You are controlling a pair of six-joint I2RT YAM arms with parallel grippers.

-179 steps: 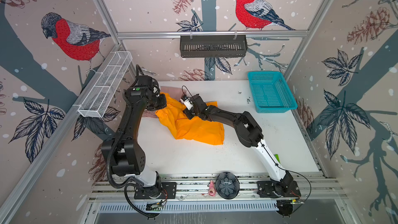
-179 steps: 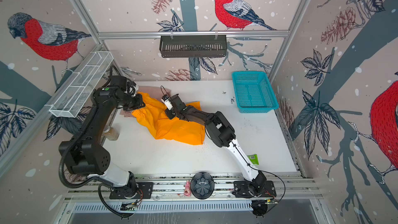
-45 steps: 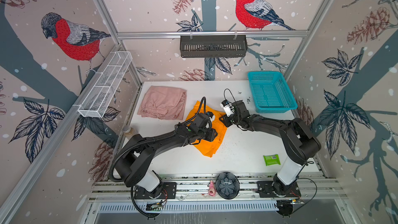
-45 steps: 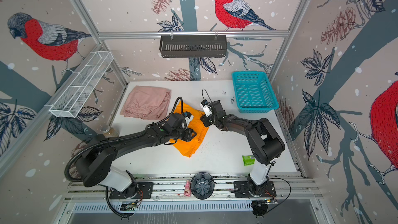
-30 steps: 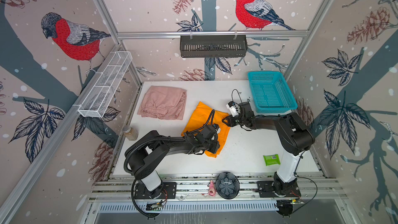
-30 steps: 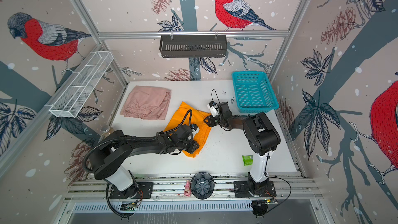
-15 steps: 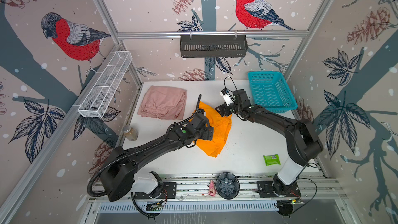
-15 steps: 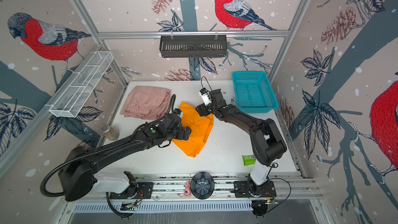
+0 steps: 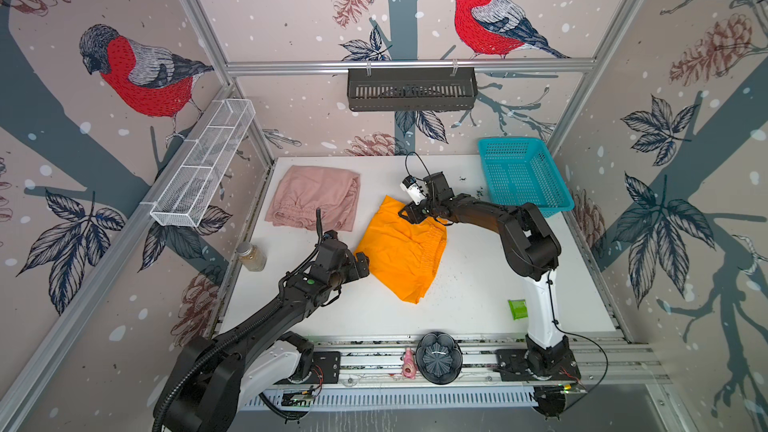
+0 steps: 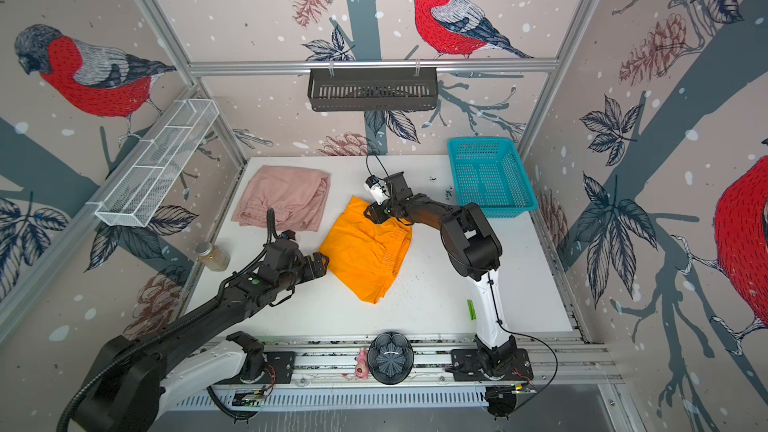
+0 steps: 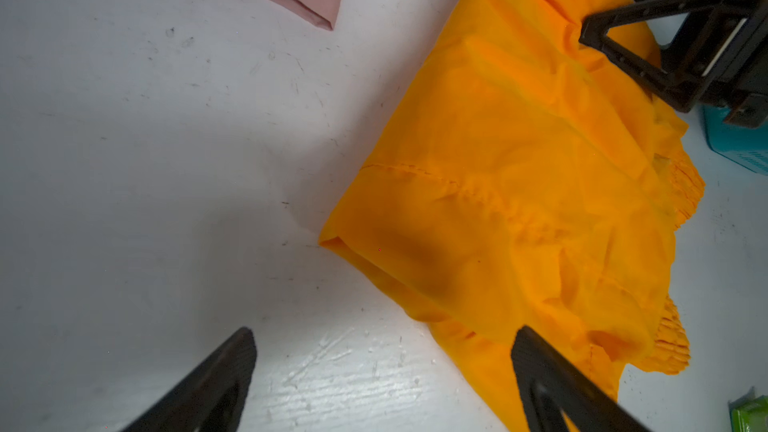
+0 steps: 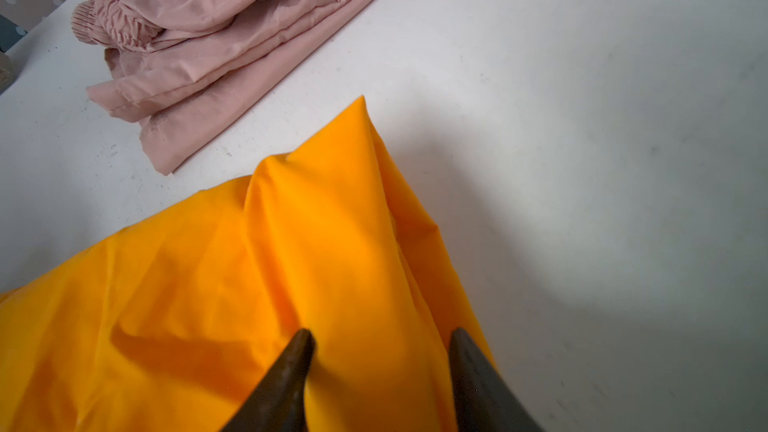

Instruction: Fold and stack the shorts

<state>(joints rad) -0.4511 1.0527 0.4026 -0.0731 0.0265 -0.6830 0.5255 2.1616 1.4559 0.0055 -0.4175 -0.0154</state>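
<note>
You see the orange shorts [image 9: 401,251] lying folded near the middle of the tabletop [image 9: 478,292], with the gathered waistband on their right side in both top views. The pink shorts [image 9: 313,199] lie folded at the far left of the tabletop, apart from the orange pair. Your left pincer [image 11: 382,336] has its fingers wide apart with nothing between them, low over the tabletop at the left edge of the orange shorts. Your right pincer [image 12: 380,338] is over the far corner of the orange shorts. Its fingers are partly apart with orange fabric between them, but you cannot tell if they really grip it. A teal basket [image 9: 521,176] stands at the far right.
</note>
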